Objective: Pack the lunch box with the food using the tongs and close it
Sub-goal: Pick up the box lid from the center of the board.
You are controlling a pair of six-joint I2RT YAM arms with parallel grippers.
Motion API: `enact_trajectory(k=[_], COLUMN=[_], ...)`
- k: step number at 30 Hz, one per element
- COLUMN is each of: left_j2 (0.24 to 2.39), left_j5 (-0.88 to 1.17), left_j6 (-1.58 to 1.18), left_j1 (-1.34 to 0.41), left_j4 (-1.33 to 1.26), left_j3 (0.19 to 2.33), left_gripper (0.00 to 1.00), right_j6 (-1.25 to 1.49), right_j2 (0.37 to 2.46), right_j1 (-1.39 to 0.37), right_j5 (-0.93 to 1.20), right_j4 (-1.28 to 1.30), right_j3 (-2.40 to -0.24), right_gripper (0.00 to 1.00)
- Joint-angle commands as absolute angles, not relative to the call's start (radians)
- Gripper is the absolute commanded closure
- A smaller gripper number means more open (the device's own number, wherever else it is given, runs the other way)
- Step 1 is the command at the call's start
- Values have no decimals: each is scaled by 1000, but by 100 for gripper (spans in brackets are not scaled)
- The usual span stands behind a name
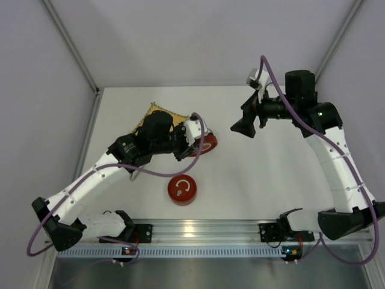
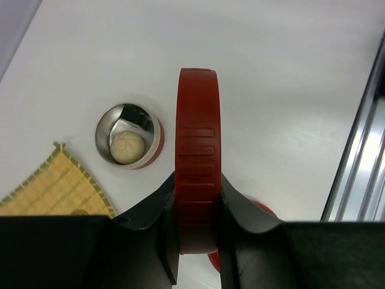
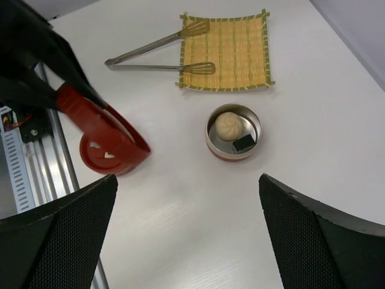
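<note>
Lunch box (image 2: 153, 158), uncovered beside the yellow mat (image 2: 54, 186), is seen in the left wrist view just left of the red lid (image 2: 197, 120), which is clamped on edge (not flat) by the nearer left gripper (image 2: 197, 180); the right gripper (image 3: 187, 179) is held wide, well apart.

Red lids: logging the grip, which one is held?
The ribbed lid, gripped on edge by the left gripper; the white-marked lid lies flat.
</note>
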State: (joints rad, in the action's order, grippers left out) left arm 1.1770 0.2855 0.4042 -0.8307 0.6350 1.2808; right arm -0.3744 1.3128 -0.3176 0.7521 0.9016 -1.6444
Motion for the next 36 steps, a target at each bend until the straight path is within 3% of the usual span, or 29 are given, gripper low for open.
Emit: enact_trajectory(k=[1, 5, 12, 27, 36], left_j2=[1210, 1255, 1321, 1373, 1400], left_j5=[216, 343, 576, 719, 755], left_j6=[17, -188, -316, -454, -483], left_j1=[-746, -564, -525, -479, -422], left_j4=[537, 518, 499, 489, 514], left_j3=[1359, 1402, 1410, 1407, 1399], left_gripper=[100, 100, 100, 100, 100], right_j6=[-266, -149, 26, -83, -127], right_j2=[1288, 1289, 1417, 1534, 1520], right_j1=[-290, -258, -296, -491, -520], right_j5=[736, 863, 1063, 916, 746], right_j4=[795, 715, 660, 758, 785], right_j3=[-1650, -1628, -1664, -1720, -1715], right_gripper=[1, 1, 10, 17, 21])
